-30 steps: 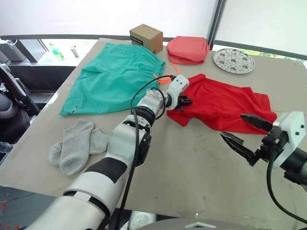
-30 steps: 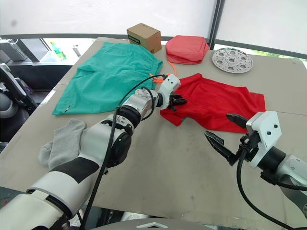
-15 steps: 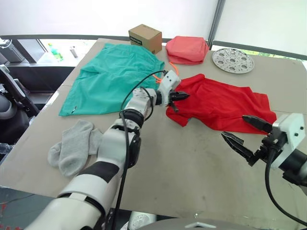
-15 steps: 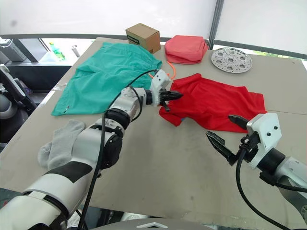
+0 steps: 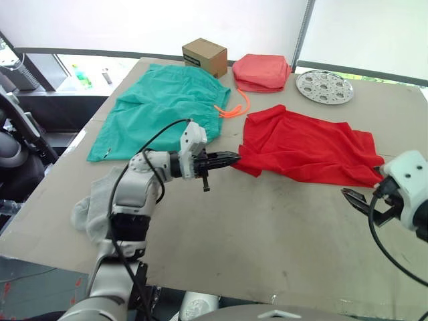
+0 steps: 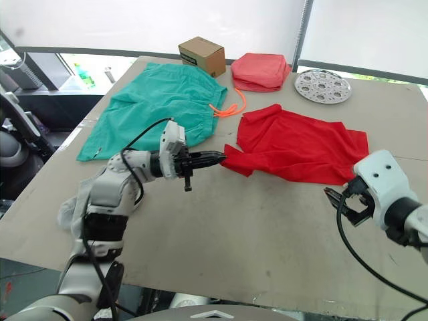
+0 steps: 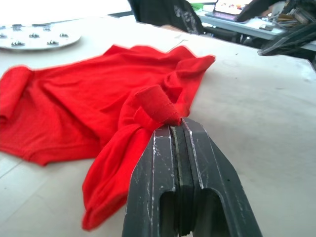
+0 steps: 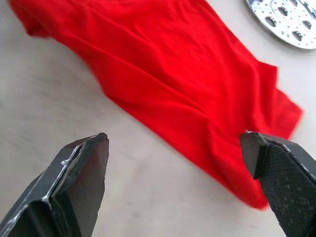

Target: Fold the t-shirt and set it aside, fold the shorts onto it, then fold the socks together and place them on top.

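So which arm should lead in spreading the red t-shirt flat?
Left, probably. The left gripper is already shut on the near corner of the t-shirt, while the right gripper is open beside the shirt's near right corner, holding nothing.

On the table (image 5: pixel 267 221), the t-shirt (image 5: pixel 307 144) lies in the middle, to my right. The shorts (image 5: pixel 160 107) lie left of it. The socks (image 5: pixel 90 207) lie near me, far left. Behind the t-shirt sit a box (image 5: pixel 204 56), a folded cloth stack (image 5: pixel 262 71) and a round plate (image 5: pixel 324 86).
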